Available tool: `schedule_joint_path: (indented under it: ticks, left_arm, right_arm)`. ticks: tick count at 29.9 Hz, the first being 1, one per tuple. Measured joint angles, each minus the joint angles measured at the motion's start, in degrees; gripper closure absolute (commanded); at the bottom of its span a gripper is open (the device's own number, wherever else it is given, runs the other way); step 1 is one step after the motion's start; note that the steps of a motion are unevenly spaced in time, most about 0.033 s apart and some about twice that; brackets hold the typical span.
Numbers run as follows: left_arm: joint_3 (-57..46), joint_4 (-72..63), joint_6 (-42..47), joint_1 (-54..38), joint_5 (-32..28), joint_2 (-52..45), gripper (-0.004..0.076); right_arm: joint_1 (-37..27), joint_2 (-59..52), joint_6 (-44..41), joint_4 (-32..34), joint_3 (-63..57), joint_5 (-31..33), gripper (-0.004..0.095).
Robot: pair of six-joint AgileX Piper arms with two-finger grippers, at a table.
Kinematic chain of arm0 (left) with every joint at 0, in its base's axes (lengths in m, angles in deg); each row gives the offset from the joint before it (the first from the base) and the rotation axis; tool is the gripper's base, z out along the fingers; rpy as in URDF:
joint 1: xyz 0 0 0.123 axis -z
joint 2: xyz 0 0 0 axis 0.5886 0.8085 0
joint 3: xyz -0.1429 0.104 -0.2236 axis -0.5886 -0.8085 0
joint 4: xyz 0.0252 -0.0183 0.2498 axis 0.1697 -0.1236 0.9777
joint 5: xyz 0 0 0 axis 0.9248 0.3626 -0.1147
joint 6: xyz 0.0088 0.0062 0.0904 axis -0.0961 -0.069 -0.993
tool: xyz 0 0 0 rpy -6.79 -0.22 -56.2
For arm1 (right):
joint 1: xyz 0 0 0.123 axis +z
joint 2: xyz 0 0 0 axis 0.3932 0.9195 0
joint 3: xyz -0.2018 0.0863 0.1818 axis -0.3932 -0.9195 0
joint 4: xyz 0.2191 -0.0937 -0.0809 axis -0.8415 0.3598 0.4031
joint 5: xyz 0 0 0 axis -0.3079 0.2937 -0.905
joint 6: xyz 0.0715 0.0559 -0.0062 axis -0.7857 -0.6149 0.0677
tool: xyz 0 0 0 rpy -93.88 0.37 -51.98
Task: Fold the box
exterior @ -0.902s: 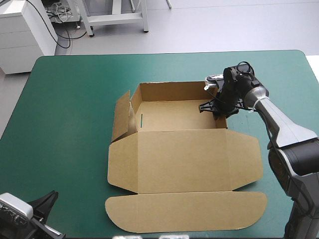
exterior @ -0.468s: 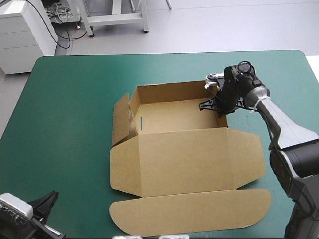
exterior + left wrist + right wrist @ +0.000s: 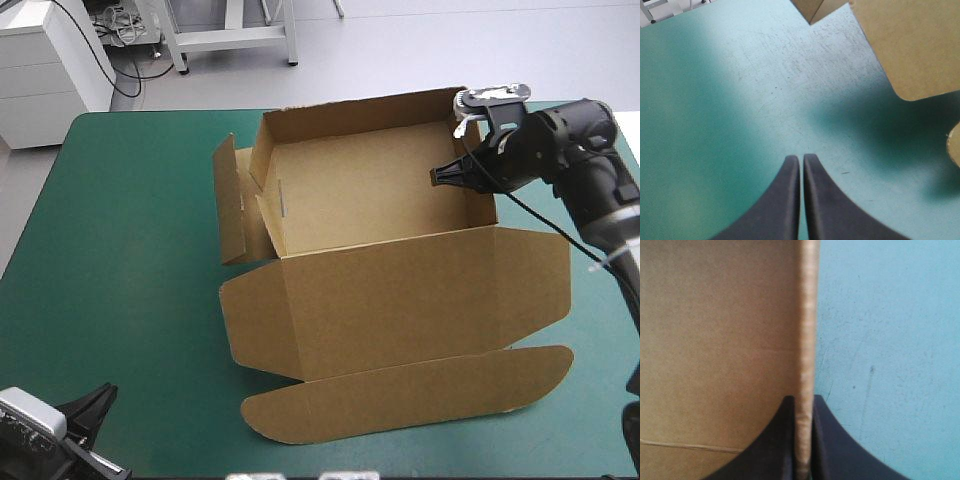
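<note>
Gripping the right-hand wall of the box (image 3: 390,270), the right gripper (image 3: 447,175) clamps its black fingers on the two faces of the brown board at the wall's top edge. From the right wrist, the wall's pale cut edge runs straight ahead out of the narrow slot between the fingers (image 3: 782,445) of the right gripper (image 3: 803,440), with brown board on one side and bare teal-green cover (image 3: 890,340) on the other.

The box is held up as an open tray over the right of the table (image 3: 130,250), its far wall upright and reaching the table's far edge in the high view. The left wall is raised too, and a side flap (image 3: 228,205) splays outward beside it. The lid (image 3: 400,300) lies open toward the near edge, and beyond it the long tuck flap (image 3: 410,395) with rounded ends comes closest to that edge.

The left gripper (image 3: 88,408) sits at the table's near left corner, well apart from the box. Its fingers (image 3: 785,200) are pressed together in a single point, with nothing between them, over bare cover (image 3: 715,100). Ahead of the left gripper (image 3: 801,161) and off to one side, a rounded corner of the lid (image 3: 910,45) shows, with a dark shadow on the cover beneath it, and a sliver of the tuck flap (image 3: 955,145) shows nearer
</note>
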Motion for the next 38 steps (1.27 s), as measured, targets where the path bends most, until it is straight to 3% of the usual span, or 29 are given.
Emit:
schedule_joint_path:
  ticks: [6, 8, 26, 38]
  left_arm:
    - [0.0, 0.0, 0.0, 0.0, 0.17, 0.0, 0.0278]
    - [0.0, 0.0, 0.06, 0.0, 0.12, 0.0, 0.0228]
    - [0.41, -1.88, -0.87, 0.0, -5.06, 2.68, 0.0229]
    - [13.38, 3.33, 5.86, 0.0, -7.94, 30.11, 0.0229]
  right_arm:
    - [0.0, -7.78, 0.06, 0.04, 0.0, 0.68, 0.0928]
    - [0.0, -9.59, 0.11, 0.04, 0.0, 0.95, 0.0928]
    - [0.0, -12.8, 0.21, -0.26, -0.24, 1.46, 0.0928]
    - [0.0, -12.8, 0.9, -1.06, -0.28, 1.46, 0.093]
